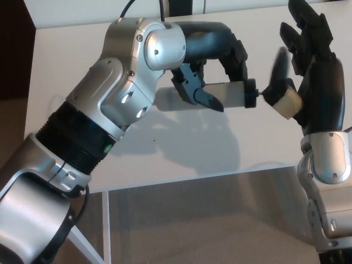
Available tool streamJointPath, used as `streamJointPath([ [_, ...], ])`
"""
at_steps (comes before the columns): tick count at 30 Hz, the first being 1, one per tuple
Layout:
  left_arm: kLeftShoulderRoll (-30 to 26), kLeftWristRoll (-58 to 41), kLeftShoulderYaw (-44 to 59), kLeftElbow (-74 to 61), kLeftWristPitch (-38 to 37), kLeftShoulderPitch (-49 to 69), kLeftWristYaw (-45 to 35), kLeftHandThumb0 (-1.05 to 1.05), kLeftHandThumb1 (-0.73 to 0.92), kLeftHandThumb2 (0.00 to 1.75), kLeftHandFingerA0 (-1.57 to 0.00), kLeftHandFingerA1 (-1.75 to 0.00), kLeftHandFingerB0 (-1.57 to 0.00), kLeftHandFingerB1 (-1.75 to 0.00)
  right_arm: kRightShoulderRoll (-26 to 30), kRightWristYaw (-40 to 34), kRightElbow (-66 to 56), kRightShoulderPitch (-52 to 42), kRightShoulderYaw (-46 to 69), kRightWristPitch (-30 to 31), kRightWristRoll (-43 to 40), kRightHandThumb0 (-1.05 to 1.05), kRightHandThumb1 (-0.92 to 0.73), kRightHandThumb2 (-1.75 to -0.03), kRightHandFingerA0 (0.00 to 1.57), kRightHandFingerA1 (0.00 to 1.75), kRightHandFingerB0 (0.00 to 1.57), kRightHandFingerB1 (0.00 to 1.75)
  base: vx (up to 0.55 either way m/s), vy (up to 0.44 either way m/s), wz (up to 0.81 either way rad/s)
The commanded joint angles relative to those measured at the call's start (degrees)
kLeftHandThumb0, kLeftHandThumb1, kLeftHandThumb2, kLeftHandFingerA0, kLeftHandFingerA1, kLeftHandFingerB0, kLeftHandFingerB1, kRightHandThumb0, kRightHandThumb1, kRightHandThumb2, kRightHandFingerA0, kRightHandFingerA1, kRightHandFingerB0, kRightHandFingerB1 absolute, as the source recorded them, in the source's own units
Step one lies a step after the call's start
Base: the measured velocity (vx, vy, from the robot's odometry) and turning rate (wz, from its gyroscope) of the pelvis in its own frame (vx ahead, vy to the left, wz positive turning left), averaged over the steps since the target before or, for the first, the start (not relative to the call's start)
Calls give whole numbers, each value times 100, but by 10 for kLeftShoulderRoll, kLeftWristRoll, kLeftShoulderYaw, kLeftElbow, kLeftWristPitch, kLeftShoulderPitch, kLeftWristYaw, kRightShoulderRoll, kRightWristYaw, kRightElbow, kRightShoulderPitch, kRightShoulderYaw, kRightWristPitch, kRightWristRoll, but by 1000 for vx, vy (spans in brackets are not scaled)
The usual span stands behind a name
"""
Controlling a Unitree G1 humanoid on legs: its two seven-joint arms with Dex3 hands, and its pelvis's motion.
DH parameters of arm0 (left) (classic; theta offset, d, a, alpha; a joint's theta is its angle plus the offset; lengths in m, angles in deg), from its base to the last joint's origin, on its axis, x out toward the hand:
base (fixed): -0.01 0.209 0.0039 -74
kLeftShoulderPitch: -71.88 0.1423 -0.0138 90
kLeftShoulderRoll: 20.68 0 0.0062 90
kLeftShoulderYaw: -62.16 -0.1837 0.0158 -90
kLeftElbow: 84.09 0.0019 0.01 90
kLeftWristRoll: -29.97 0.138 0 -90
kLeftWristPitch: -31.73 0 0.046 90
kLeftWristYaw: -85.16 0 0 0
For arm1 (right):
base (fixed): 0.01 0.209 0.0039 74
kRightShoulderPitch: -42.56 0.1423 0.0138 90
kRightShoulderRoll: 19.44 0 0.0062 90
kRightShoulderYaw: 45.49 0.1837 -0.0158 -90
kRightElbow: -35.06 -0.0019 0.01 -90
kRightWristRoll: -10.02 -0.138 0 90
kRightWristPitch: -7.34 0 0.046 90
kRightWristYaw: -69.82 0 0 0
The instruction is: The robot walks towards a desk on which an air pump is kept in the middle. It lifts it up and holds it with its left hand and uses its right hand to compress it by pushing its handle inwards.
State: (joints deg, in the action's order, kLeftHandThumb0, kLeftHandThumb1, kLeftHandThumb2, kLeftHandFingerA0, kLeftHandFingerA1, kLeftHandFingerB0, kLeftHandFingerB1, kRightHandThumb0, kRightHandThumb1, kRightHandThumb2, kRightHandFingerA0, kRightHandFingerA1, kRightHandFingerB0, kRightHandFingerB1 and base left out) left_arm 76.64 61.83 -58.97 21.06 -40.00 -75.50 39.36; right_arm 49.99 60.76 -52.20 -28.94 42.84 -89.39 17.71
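Observation:
A small white air pump with a black end cap is held level above the white desk. My left hand is shut on its barrel, fingers curled over the top and thumb under it. The pump's thin rod is almost fully inside the barrel. My right hand stands upright just right of the cap, fingers apart, its palm and thumb pressed against the pump's cream handle.
The desk's front edge runs across the lower middle, with brown floor below it. A black cable loops up behind my left arm. A dark area lies beyond the desk's left edge.

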Motion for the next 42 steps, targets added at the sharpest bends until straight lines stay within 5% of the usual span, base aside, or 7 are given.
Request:
streamJointPath([
  [1,49,11,27,-32,222,-43,-29,-58,77,113,-78,-85,-38,-58,-6,-33,-5,11,5,-59,14,-33,-58,-115,0,47,0,47,0,0,0],
  [3,54,10,32,-40,233,-39,-23,-60,91,67,-82,-92,-41,-41,-6,-34,-6,10,5,-63,14,-33,-58,-115,0,48,0,47,0,0,0],
  [7,60,8,37,-44,248,-36,-22,-53,71,110,-77,-87,-34,-57,-9,-35,-6,8,6,-66,10,-33,-58,-115,0,48,0,47,0,0,0],
  [8,58,12,31,-38,245,-39,-25,-56,86,65,-80,-85,-49,-43,-11,-35,-5,8,6,-66,8,-74,-92,-81,20,34,15,31,0,0,0],
  [36,-38,100,-115,342,-57,-38,182,-14,60,57,-88,-94,-52,-43,25,15,-53,-23,85,-75,-77,-78,-74,-112,8,43,2,38,0,0,0],
  [39,-32,111,-125,369,-73,-24,238,-19,57,58,-73,-134,-51,-43,30,23,-88,-44,86,-78,-79,-87,-82,-113,4,39,3,34,0,0,0],
  [42,-18,96,-111,383,-72,-12,281,-32,46,99,-7,-55,0,-47,31,24,-140,-69,84,-72,-72,-76,-76,-112,8,43,2,39,0,0,0],
])
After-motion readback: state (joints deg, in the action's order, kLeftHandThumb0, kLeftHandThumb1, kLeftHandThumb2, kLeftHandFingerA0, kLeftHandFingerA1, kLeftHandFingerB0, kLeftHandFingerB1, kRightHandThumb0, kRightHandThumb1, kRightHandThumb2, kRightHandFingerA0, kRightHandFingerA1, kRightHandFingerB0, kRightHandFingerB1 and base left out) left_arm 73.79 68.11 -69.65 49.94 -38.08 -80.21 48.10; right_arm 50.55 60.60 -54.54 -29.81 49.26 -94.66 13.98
